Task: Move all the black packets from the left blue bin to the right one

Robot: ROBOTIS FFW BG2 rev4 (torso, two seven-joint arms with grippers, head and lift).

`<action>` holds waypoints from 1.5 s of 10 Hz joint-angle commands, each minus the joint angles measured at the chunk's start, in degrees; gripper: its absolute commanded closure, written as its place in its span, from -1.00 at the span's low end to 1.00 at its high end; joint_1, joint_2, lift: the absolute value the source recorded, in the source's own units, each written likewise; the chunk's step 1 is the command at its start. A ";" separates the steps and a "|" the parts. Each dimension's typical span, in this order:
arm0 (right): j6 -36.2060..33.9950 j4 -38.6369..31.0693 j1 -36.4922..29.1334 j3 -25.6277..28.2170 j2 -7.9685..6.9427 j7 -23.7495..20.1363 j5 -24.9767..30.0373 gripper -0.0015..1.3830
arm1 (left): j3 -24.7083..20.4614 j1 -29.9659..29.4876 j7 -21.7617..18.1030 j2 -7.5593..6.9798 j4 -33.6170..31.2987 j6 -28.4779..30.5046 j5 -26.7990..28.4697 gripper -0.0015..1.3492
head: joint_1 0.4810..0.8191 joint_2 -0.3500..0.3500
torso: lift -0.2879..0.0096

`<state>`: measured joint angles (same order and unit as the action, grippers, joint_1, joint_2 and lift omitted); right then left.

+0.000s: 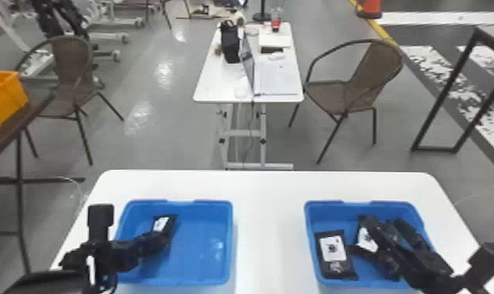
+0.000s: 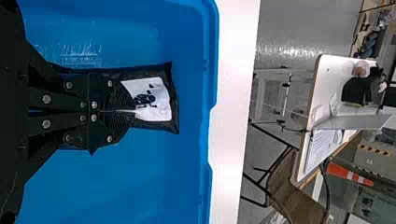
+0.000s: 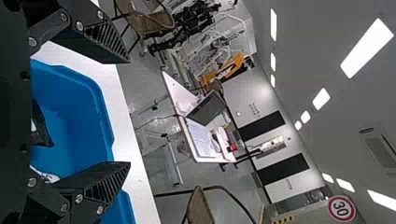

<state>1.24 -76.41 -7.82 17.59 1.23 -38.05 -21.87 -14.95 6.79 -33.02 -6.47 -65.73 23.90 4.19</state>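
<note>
While a packet (image 2: 161, 127), its white label (image 2: 161, 93) dark-printed, is clasped by the left gripper (image 1: 167, 237), the right gripper (image 1: 383, 224) is spread.

One high view, two closer

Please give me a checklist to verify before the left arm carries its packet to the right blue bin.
1. Left gripper shut on the black packet: ok.
2. Packet lifted off the floor of the left blue bin: cannot tell.
3. Right gripper open, nothing between its fingers: ok.
4. Space above the right blue bin free of the right arm: not ok, the arm reaches over it.
</note>
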 commanded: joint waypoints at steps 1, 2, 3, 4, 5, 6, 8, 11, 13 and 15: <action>0.00 0.29 0.00 -0.19 0.00 0.00 -0.45 -0.61 | -0.96 -0.20 -1.87 0.05 1.84 -2.36 -0.24 0.80 | 0.27 0.07 | 0.94; 0.00 0.38 0.08 -0.19 0.00 0.00 -0.63 -0.61 | -1.13 -0.82 -2.22 0.32 2.01 -3.16 -0.33 0.80 | 0.27 0.07 | 0.94; 0.00 0.47 0.08 -0.19 0.00 -0.09 -0.72 -0.61 | -1.57 -1.26 -2.66 0.84 2.01 -4.83 -0.50 0.80 | 0.27 0.06 | 0.94; 0.00 0.47 -0.09 -0.19 0.08 -0.09 -1.15 -0.61 | -1.04 -1.78 -4.07 1.28 1.57 -8.78 -1.38 0.80 | 0.27 0.06 | 0.94; 0.00 0.47 -0.18 -0.19 0.08 -0.18 -1.42 -0.61 | -0.25 -2.49 -5.03 1.81 -0.27 -10.80 -3.23 0.80 | 0.27 0.03 | 0.94; 0.00 0.47 -0.18 -0.36 0.08 -0.18 -1.42 -0.61 | 0.80 -2.40 -6.79 1.99 -0.27 -12.38 -5.16 0.80 | 0.27 -0.01 | 0.94; 0.00 0.82 0.17 -0.80 0.08 -0.27 -1.42 -0.61 | 3.62 -0.91 -10.74 1.37 -0.27 -12.21 -3.32 0.80 | 0.27 -0.12 | 0.94; -0.62 -0.15 0.70 -1.42 0.17 -1.85 -1.68 -0.61 | 8.19 0.76 -14.96 1.55 -2.82 -16.87 -8.06 0.80 | 0.27 -0.22 | 0.94; -1.94 0.03 2.72 -4.50 0.79 -3.78 -5.29 -0.61 | 12.32 4.10 -19.01 1.55 -2.73 -20.12 -8.24 0.80 | 0.27 -0.29 | 0.94; -2.29 -0.85 5.01 -8.89 1.84 -4.48 -7.04 -0.61 | 16.71 7.27 -20.94 2.08 -1.86 -20.47 -7.27 0.80 | 0.27 -0.34 | 0.94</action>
<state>-0.86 -76.95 -3.42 9.89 2.76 -42.51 -28.48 0.59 13.23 -54.01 -4.58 -67.88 3.52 -3.38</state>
